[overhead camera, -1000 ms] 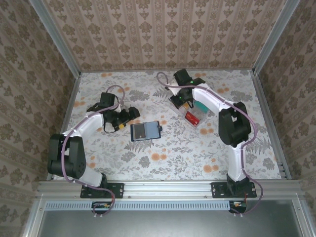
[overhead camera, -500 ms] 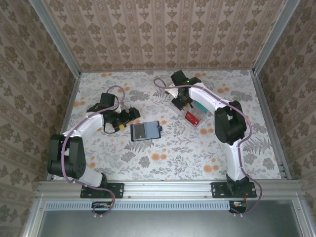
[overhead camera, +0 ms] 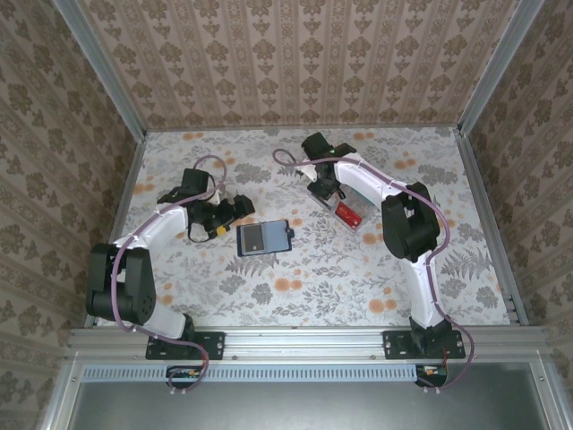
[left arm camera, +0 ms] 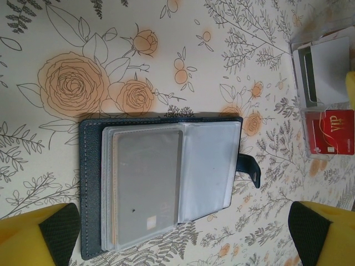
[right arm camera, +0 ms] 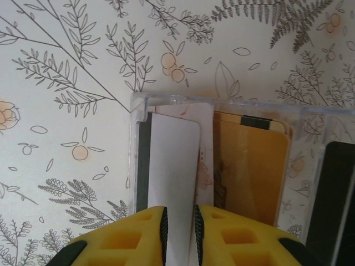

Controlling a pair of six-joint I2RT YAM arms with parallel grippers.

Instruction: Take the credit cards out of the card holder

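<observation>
The dark navy card holder (overhead camera: 264, 237) lies open on the floral table, its tab to the right. In the left wrist view the card holder (left arm camera: 91, 188) shows clear sleeves with a grey card (left arm camera: 147, 183) inside. My left gripper (overhead camera: 235, 209) hovers just left of it, open, fingers (left arm camera: 50, 230) wide apart. My right gripper (overhead camera: 324, 177) is over the far end of the clear tray (right arm camera: 222, 102). Its jaws stand a narrow gap apart (right arm camera: 180, 221), above a white card (right arm camera: 175, 160) in the tray. A tan-orange card (right arm camera: 249, 166) with a black stripe lies in the neighbouring compartment.
A red card (overhead camera: 348, 215) lies in the tray's nearer compartment, also seen as the red card (left arm camera: 331, 138) in the left wrist view. A black item (right arm camera: 338, 194) fills the tray's right compartment. Patterned walls enclose the table on three sides.
My right gripper has come down over the tray's far end. The left arm and the card holder have stayed put.
</observation>
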